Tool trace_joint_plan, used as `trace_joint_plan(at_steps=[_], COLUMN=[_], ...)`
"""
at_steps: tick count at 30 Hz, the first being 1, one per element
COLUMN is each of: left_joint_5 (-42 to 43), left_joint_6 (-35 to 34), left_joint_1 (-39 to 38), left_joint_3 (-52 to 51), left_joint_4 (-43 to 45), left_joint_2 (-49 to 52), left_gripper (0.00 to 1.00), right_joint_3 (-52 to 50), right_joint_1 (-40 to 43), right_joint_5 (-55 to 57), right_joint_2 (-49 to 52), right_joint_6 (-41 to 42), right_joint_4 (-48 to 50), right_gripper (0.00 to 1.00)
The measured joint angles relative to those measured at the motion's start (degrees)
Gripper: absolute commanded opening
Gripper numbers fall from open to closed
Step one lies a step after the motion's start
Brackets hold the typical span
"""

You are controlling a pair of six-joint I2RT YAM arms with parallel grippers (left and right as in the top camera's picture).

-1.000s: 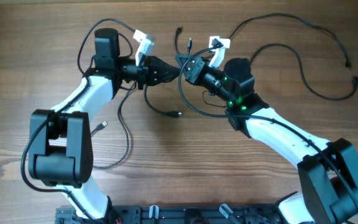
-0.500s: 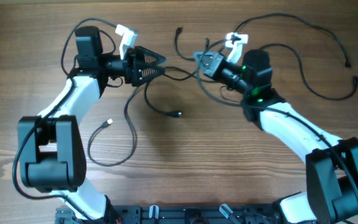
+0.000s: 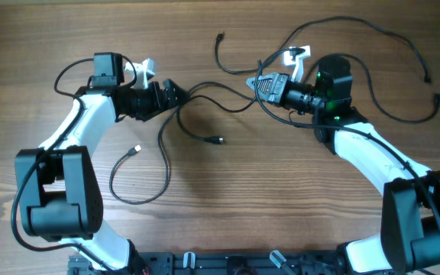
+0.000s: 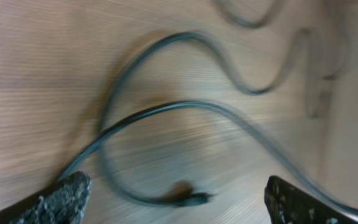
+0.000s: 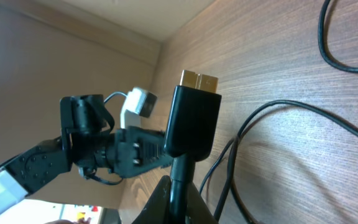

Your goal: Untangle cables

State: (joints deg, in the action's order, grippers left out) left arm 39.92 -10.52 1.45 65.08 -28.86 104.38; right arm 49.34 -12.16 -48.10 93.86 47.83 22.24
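Currently: cables (image 3: 165, 164), thin and black, strewn in loose loops across the wooden bench (image 3: 281, 191), with strands running between the two arms. Right end effector (image 5: 178, 200): clamped on one cable just below its black, gold-tipped plug (image 5: 192, 121), which is raised off the bench. Left end effector (image 4: 173, 199): fingers spread wide, poised over blurred strands.

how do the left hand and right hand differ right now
The left hand is wide open; the right hand is shut. The left hand holds nothing, with a loose cable lying on the table below it; the right hand grips a black plug with a gold tip. Both point inward, facing each other over the table.
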Motion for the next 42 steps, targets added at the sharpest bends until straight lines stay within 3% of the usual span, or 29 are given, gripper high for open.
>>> trace_joint_plan(at_steps=[7,11,15,20,26,39,40,42], left_joint_5=[-16.2,-22.4,-25.8,-34.7,-46.4,-45.8,-45.6,-45.4], left_joint_6=[4.3,14.3,20.0,20.3,21.6,40.8,41.4,43.3], left_joint_1=[0.0,0.0,0.0,0.0,0.0,3.5,3.7,3.8], left_joint_3=[0.0,0.0,0.0,-0.1,-0.1,-3.3,-4.2,-6.3], left_joint_4=[-6.2,-16.5,-26.6,-31.7,-34.8,-34.2,-33.2,-30.9], left_joint_2=[-2.6,-10.6,-13.9,-13.9,-13.9,-8.3,-8.2,-8.0], left_gripper=[0.98,0.95,0.96,0.94,1.0,0.95,0.93,0.76], right_joint_3=[0.0,0.0,0.0,0.0,0.0,0.0,0.0,0.0], right_joint_1=[0.0,0.0,0.0,0.0,0.0,0.0,0.0,0.0], right_joint_5=[-0.5,-0.5,0.2,0.8,1.2,1.2,1.2,1.2], right_joint_2=[0.0,0.0,0.0,0.0,0.0,0.0,0.0,0.0], right_joint_6=[-4.1,-7.3,-9.6,-12.5,-14.9,-15.0,-15.0,-15.2], right_joint_4=[-3.9,-5.1,-5.4,-7.1,-9.0,-9.1,-9.1,-9.1], right_gripper=[0.05,0.04,0.04,0.04,0.04,0.04,0.04,0.04])
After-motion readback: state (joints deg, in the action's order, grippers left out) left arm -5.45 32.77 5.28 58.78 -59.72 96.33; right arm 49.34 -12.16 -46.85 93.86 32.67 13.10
